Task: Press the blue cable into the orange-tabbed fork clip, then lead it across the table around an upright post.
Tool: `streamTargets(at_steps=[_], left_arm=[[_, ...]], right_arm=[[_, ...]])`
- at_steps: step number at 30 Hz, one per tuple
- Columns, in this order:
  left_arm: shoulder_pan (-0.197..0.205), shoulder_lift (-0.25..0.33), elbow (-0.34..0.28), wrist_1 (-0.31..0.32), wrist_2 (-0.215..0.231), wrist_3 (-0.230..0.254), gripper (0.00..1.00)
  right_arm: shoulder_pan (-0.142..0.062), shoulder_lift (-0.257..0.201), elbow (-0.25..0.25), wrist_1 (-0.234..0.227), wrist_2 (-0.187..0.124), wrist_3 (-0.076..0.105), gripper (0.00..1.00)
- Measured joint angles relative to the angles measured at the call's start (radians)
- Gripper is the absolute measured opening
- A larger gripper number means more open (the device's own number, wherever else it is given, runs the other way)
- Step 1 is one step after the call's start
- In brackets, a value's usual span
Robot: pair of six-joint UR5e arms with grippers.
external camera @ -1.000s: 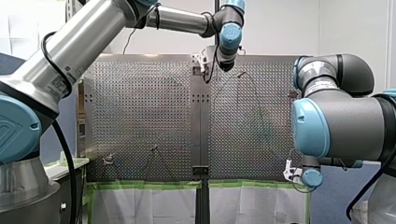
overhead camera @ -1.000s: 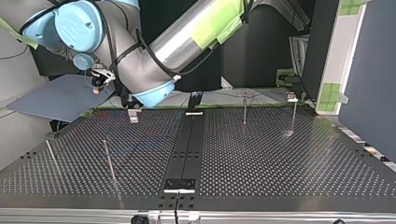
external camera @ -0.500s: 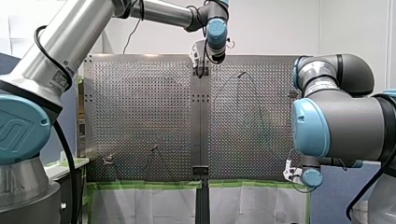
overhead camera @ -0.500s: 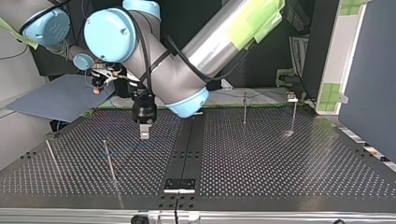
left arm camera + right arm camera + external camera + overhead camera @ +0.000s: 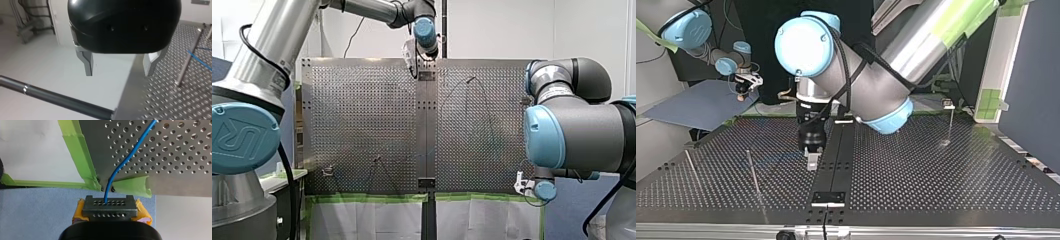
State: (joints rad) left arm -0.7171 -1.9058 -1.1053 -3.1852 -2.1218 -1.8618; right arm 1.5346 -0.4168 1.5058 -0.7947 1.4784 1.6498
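Our right gripper (image 5: 110,208) is clenched on the blue cable (image 5: 125,161). In the right wrist view the cable end goes in btw the yellow pads (image 5: 143,216), w/ a grey holed block across the tips. From there the cable runs ahead of the gripper, past the green tape (image 5: 75,150) at the table (image 5: 175,150) corner and on over the holes. The gripper itself sits just off the table edge, above a blue mat (image 5: 37,207). In the front view we see the same gripper low at the view's right, nr the table's corner.

Our left gripper (image 5: 118,65) is released, w/ nothing btw its metal fingers (image 5: 86,62). In the left wrist view the table lies to one side of the fingers. A post (image 5: 186,62) stands beside the gripper, and a stretch of blue cable crosses by that post; touching or not, we can't tell. A dark rod (image 5: 57,98) lies ahead of the fingers. In the top view the left gripper points down at the table, just beside the dark centre strip (image 5: 836,155), on the view's left of it. Its tips are well above the surface. A thin post (image 5: 753,172) stands nr it, further to the view's left.
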Motion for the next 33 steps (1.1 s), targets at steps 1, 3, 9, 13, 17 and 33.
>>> streamTargets(at_steps=[1,3,9,13,17,33], left_arm=[[0.000,0.008,-0.008,0.008,0.008,0.003,0.98],[-0.001,0.027,-0.027,0.028,0.027,0.010,0.98],[-0.004,0.053,-0.078,0.078,0.078,0.016,0.98],[-0.003,0.055,-0.112,0.112,0.112,0.009,0.98],[-0.003,0.055,-0.143,0.144,0.144,0.000,0.98],[0.003,0.054,-0.273,0.274,0.191,-0.010,0.98]], right_arm=[[0.000,0.000,0.000,0.001,-0.001,-0.001,0.00],[0.001,0.000,0.000,0.002,-0.004,-0.004,0.00],[0.003,-0.001,0.000,0.005,-0.006,-0.008,0.00],[0.003,0.000,0.000,0.005,-0.007,-0.008,0.00],[0.004,-0.001,0.000,0.005,-0.008,-0.008,0.00],[0.006,-0.001,0.000,0.005,-0.010,-0.008,0.00]])
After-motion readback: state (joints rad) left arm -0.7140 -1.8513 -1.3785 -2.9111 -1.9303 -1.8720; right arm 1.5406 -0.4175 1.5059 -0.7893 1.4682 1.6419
